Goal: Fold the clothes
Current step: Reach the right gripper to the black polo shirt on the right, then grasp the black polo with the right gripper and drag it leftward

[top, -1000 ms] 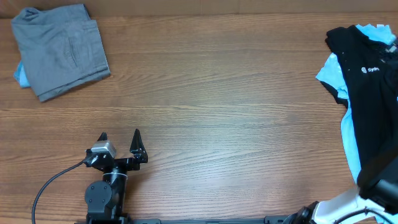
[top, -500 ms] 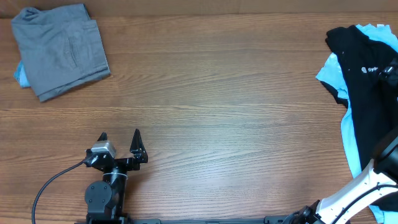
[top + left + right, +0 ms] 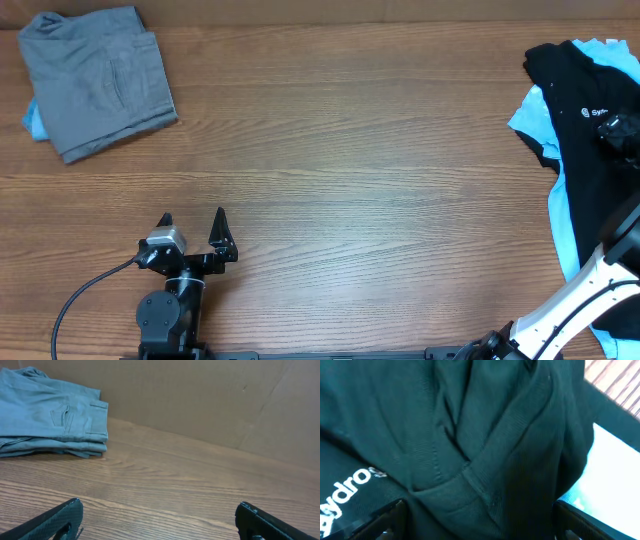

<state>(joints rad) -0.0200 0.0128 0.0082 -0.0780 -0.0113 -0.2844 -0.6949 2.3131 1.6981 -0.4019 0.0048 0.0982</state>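
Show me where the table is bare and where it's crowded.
The middle of the table is bare, from the folded grey trousers far left to the black shirt at right. Also free: the near edge right of the left gripper. Crowded: the right edge, where the right gripper hovers over that shirt.
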